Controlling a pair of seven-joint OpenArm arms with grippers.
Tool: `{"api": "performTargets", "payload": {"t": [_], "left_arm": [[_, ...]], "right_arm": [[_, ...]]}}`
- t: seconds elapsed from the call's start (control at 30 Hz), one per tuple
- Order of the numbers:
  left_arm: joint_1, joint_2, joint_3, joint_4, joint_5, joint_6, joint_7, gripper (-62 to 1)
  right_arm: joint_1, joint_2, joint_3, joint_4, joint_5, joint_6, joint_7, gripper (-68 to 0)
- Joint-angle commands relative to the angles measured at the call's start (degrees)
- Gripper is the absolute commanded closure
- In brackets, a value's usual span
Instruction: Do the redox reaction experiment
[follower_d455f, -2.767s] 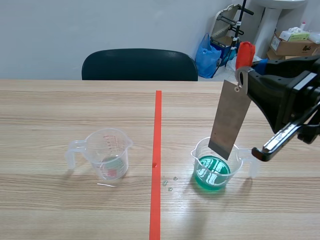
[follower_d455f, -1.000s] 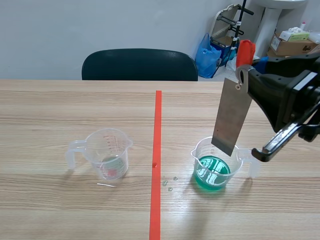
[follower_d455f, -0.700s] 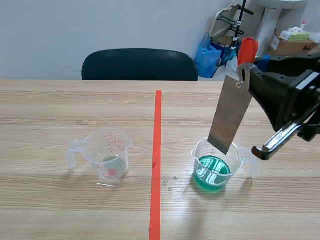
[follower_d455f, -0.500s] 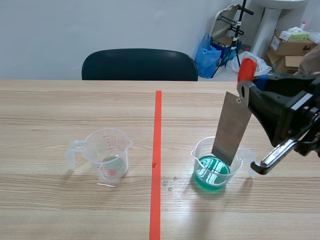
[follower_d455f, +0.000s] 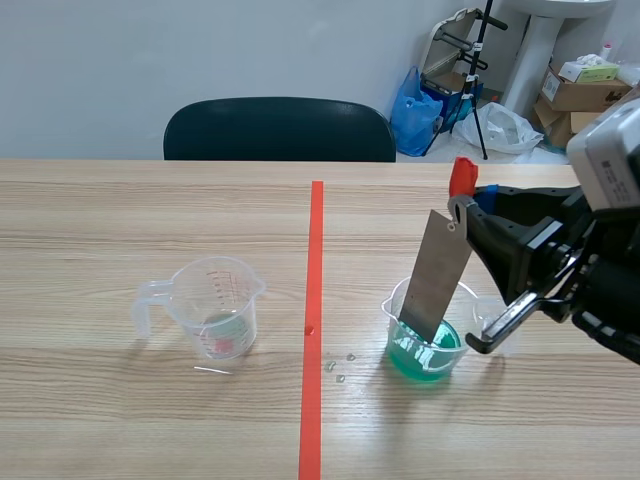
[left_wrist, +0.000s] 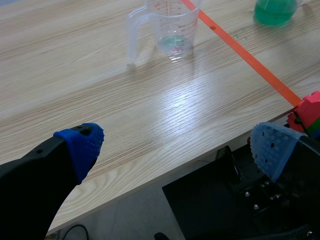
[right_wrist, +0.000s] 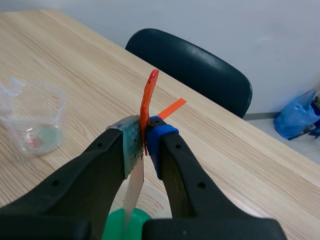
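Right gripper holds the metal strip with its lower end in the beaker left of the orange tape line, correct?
No: the right gripper holds the metal strip with its lower end in the beaker right of the orange tape line, as the scene view shows.

Office-like room: wood table (follower_d455f: 120, 200), black chair (follower_d455f: 280, 128), cardboard boxes (follower_d455f: 585, 90), blue bag (follower_d455f: 413, 108).

The beaker of green liquid (follower_d455f: 405, 352) is blocked from above and from the right: the metal strip (follower_d455f: 437, 272) stands tilted in its mouth, clamped in the right gripper (follower_d455f: 463, 203), whose arm fills that side. The clear beaker (follower_d455f: 216, 305) stands well apart across the tape line (follower_d455f: 315, 300), with bare table (follower_d455f: 110, 215) all round it. Small clear bits (follower_d455f: 340, 366) lie between the two beakers.
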Motion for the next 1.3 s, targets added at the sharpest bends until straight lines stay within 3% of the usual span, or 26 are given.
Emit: {"api": "performTargets", "payload": {"t": [0.0, 0.33, 1.27], "left_arm": [[0.07, 0.31, -0.20, 0.35, -0.39, -0.24, -1.20, -62.3], [0.07, 0.28, -0.20, 0.35, -0.39, -0.24, -1.20, -62.3], [0.07, 0.31, -0.20, 0.35, -0.37, -0.24, -1.18, -62.3]], "right_arm": [[1.29, 0.37, -0.33, -0.26, 0.52, -0.17, 1.77, -1.3], [3.34, -2.75, -3.06, -8.24, -5.84, -0.20, 5.35, -1.3], [3.34, -2.71, -3.74, -11.17, -6.27, -0.22, 5.62, -1.3]]}}
